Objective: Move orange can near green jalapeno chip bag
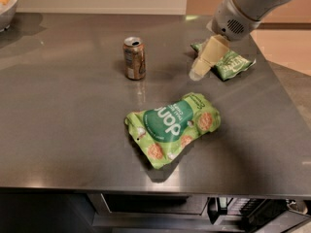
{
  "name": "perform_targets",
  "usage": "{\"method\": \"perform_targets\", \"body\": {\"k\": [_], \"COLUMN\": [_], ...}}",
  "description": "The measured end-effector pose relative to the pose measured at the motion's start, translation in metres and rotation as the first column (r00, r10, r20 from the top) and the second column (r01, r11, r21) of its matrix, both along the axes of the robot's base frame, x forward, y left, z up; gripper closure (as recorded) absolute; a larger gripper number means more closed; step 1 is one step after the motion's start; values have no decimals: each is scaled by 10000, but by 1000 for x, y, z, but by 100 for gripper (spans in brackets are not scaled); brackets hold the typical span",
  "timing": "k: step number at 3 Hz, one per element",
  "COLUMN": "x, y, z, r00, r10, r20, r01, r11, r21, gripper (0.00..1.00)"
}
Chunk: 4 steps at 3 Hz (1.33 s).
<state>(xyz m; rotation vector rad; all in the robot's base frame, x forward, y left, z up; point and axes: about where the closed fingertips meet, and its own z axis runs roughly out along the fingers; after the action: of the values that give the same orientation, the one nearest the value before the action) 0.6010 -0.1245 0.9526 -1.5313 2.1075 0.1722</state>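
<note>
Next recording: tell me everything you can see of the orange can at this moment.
The orange can is a small brownish-orange drink can with a silver top and a pale label band; it looks like metal. It stands upright on the grey steel table, towards the back, touching only the tabletop. The larger green bag lies apart, nearer the front. The tool hangs to the can's right, clear of it, over the green jalapeno chip bag.
</note>
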Motion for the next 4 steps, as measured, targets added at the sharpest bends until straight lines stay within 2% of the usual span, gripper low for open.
{"method": "perform_targets", "body": {"k": [2,3,4], "x": [63,84,100], "y": [53,79,101], "z": [-13,-19,-27], "r00": [9997,9992,9988], "r10": [-234,-378,-486], "r20": [87,105,-103], "r01": [224,361,496], "r11": [9946,9907,9866], "r21": [1018,1311,1556], "gripper": [0,0,0]}}
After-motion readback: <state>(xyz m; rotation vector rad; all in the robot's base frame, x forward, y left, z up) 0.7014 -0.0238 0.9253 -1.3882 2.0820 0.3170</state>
